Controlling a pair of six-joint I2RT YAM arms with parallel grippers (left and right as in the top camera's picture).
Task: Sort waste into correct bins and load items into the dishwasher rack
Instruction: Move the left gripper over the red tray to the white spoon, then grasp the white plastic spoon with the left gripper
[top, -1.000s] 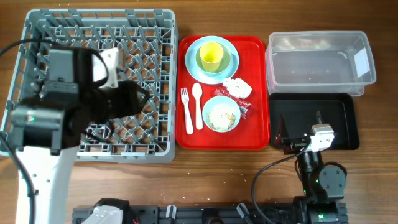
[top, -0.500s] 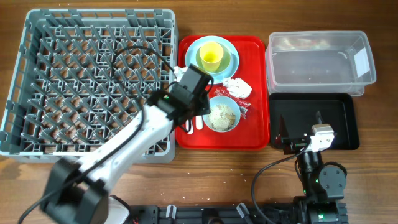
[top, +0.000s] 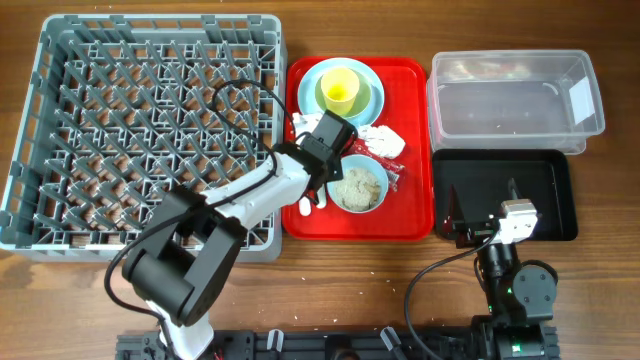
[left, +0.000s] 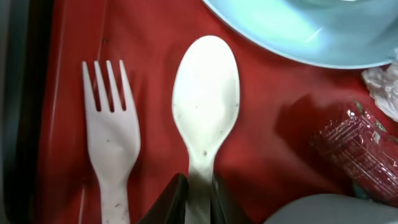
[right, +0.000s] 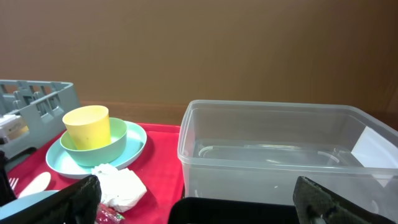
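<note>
My left gripper (top: 320, 170) is down on the red serving tray (top: 350, 225). In the left wrist view it (left: 199, 200) is shut on the handle of the white spoon (left: 205, 106). The white fork (left: 112, 143) lies just left of the spoon. The light-blue plate (top: 368, 75) holds the yellow cup (top: 340, 92). The small bowl (top: 358, 187) holds rice-like scraps. The crumpled napkin (top: 385, 140) and the red wrapper (left: 357, 149) lie beside the bowl. My right gripper (right: 205, 208) is wide open and empty over the black tray (top: 545, 170).
The grey dishwasher rack (top: 160, 22) fills the left side and holds nothing. The clear tub (top: 440, 100) with a white label stands at the back right, behind the black tray. The left arm stretches across the rack's front right corner.
My left arm swung from over the rack to the red tray and came down onto the spoon handle. The right arm has not moved.
</note>
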